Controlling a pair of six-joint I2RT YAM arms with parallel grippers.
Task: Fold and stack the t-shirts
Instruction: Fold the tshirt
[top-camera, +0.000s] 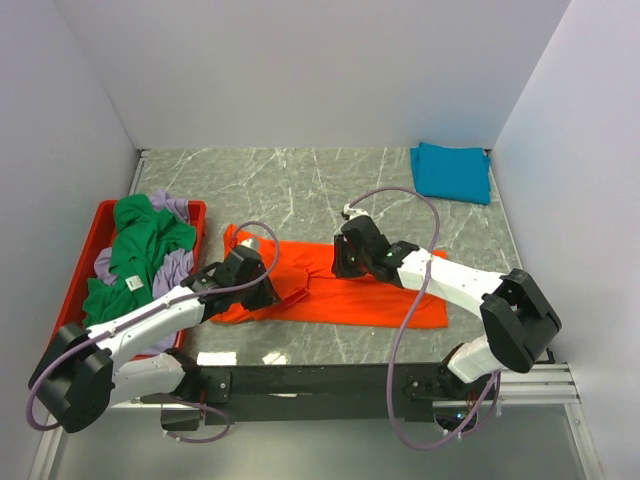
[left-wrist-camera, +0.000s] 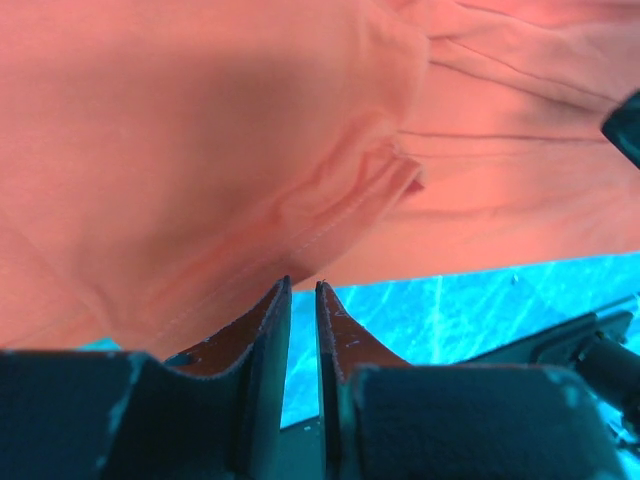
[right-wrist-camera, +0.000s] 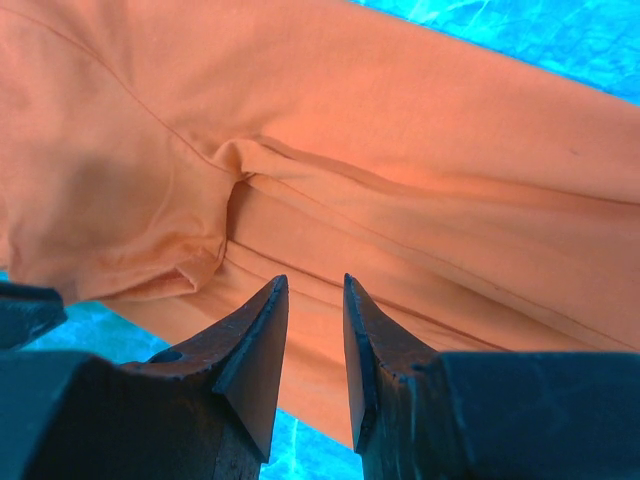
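orange t-shirt (top-camera: 360, 295) spread on table (top-camera: 300, 185) centre | left gripper (left-wrist-camera: 303, 285) at its left hem, jaws a slit apart, contact unclear | right gripper (right-wrist-camera: 315, 280) over its middle, jaws apart, nothing between | teal t-shirt (top-camera: 452, 172) folded, far right corner

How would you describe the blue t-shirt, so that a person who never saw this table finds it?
Go to the far right corner of the grey marble table. The teal-blue t-shirt lies there alone. It is the only one folded flat; the orange t-shirt lies spread in the middle, and the other t-shirts are heaped in the red tray on the left.
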